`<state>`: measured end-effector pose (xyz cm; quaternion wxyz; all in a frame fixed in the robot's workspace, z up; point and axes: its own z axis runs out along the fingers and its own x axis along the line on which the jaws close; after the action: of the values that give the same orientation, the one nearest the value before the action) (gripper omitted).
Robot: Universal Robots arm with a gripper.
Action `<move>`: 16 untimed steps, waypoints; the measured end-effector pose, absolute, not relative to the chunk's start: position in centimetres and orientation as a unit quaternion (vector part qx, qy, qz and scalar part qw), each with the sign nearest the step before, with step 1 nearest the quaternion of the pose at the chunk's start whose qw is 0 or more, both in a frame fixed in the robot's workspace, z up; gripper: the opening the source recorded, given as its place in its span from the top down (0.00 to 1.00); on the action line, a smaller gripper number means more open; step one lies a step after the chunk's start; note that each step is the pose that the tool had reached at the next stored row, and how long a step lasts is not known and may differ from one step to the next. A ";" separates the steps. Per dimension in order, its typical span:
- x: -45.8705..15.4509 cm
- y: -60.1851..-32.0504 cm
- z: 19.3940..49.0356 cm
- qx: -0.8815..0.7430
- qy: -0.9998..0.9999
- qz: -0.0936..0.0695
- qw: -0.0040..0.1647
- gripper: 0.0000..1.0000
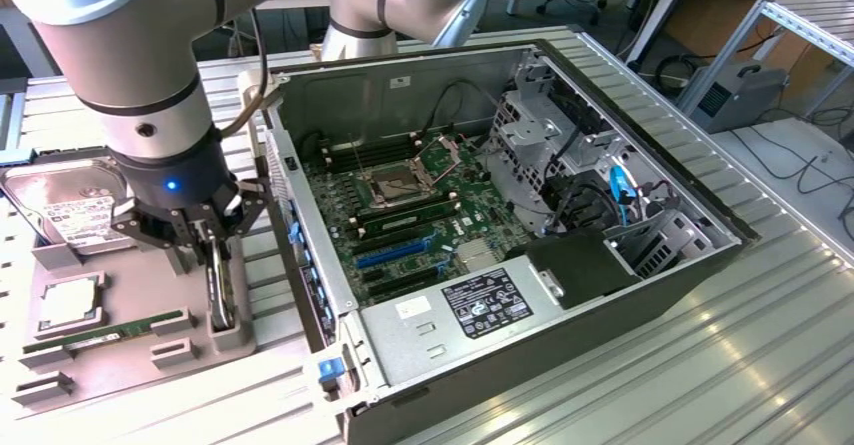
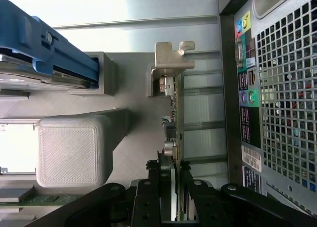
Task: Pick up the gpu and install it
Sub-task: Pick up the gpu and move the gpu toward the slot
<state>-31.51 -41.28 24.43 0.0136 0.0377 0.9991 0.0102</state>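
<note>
Drive (image 1: pixel 60 215), CPU (image 1: pixel 67 303) and memory stick (image 1: pixel 107 333) sit in their pockets at the exterior view's left, and we see only the CPU lying flat in the grey tray (image 1: pixel 120 370).

Moving right, we come to the arm reaching down over the tray's right edge, with the gripper (image 1: pixel 214 265) lowered onto the gpu (image 1: pixel 222 303). The gpu stands on its long edge in a slot of the tray, thin face up. Its long axis runs from the far side of the scene toward the near side, parallel to the case wall just beside it.

In the wrist view we look along the gpu (image 2: pixel 173 123) edge-on. Its silvery bracket (image 2: pixel 171 64) is at the end away from the gripper (image 2: pixel 171 185) and rests against a grey post of the tray. The black fingers (image 2: pixel 148 195) press on both faces of the card, so we read the jaws as pinching it. The port panel (image 2: pixel 247 88) of the case runs alongside the card, close but apart.

Further right in the exterior view lies the open case (image 1: pixel 400 85), with the motherboard (image 1: pixel 414 215) exposed inside.
</note>
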 end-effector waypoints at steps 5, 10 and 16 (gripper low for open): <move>-31.5 -41.3 24.6 0.038 0.999 0.010 0.014 0.73; -31.5 -41.3 24.7 0.038 0.999 0.010 0.014 0.73; -31.5 -41.3 24.9 0.038 0.999 0.010 0.014 0.73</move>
<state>-31.51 -41.28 24.87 0.0136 0.0377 0.9991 0.0102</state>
